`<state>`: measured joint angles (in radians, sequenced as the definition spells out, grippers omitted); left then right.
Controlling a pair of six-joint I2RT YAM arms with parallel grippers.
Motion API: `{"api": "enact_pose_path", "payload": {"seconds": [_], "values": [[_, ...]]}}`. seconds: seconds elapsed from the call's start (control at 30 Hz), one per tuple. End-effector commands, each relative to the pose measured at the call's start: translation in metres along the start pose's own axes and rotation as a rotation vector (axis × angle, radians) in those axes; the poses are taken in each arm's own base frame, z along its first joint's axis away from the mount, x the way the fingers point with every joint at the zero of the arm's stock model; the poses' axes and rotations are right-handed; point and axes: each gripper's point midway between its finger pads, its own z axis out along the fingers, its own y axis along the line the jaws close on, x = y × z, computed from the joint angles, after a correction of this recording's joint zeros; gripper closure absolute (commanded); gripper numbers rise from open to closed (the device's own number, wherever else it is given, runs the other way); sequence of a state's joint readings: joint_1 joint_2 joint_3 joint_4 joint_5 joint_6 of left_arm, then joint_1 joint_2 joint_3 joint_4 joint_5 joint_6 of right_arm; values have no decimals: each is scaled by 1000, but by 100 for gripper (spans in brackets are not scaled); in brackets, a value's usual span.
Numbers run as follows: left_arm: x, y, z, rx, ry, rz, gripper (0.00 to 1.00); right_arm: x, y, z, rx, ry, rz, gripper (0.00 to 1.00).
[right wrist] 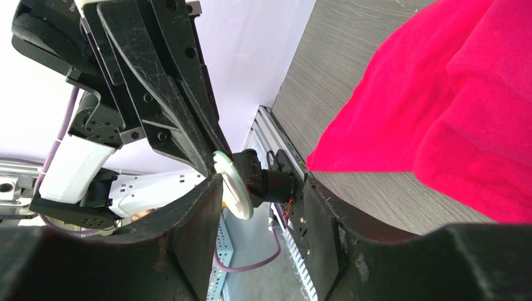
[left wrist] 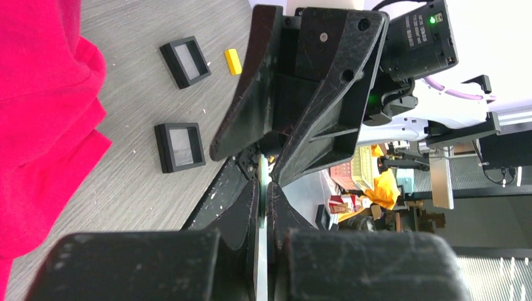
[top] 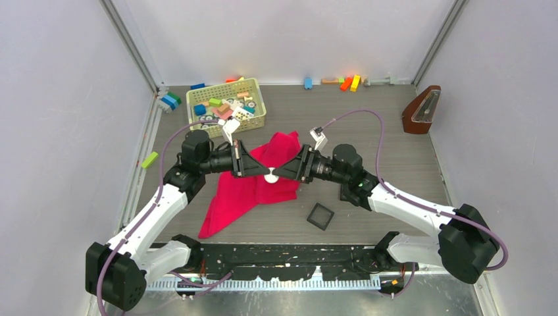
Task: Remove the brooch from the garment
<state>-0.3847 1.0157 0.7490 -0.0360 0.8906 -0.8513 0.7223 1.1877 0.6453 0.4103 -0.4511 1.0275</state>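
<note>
The crimson-pink garment [top: 253,187] lies crumpled on the table between the arms; it also shows in the left wrist view [left wrist: 44,113] and the right wrist view [right wrist: 452,113]. The brooch [top: 271,176], a small pale disc, is held high above the cloth and apart from it. My left gripper [top: 263,172] is shut on the brooch, seen edge-on between its fingers [left wrist: 263,182]. My right gripper [top: 280,174] faces it tip to tip and is open [right wrist: 260,213]. The brooch [right wrist: 232,185] sits between its jaws, close to one finger [right wrist: 194,219].
A black square tray [top: 320,215] lies right of the garment; two such trays [left wrist: 185,61] [left wrist: 180,146] and a yellow block [left wrist: 233,61] show in the left wrist view. A basket of blocks [top: 226,105] stands behind, a metronome [top: 421,110] at back right, a green block [top: 150,159] at left.
</note>
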Motion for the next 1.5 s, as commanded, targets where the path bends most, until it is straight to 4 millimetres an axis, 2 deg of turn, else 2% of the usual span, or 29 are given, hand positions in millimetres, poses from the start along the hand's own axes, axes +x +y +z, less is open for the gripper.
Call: {"api": "enact_pose_path", "payload": {"seconds": [0.0, 0.13, 0.33, 0.97, 1.13, 1.27, 1.47], "values": [[10, -21, -5, 81, 51, 51, 100, -24, 23, -6, -91, -104, -53, 43], [11, -21, -5, 85, 53, 51, 100, -24, 24, -6, -99, -104, -56, 42], [11, -22, -5, 95, 56, 46, 100, -24, 26, -8, -104, -108, -52, 57], [11, -29, -7, 126, 47, 63, 100, -25, 32, -7, -142, -109, -38, 80], [10, -30, -6, 138, 50, 57, 100, -24, 33, -7, -146, -104, -38, 80], [9, -30, -6, 137, 43, 58, 100, -21, 34, -7, -155, -86, -41, 70], [7, -31, -5, 138, 31, 57, 100, -18, 43, -9, -220, -74, -35, 64]]}}
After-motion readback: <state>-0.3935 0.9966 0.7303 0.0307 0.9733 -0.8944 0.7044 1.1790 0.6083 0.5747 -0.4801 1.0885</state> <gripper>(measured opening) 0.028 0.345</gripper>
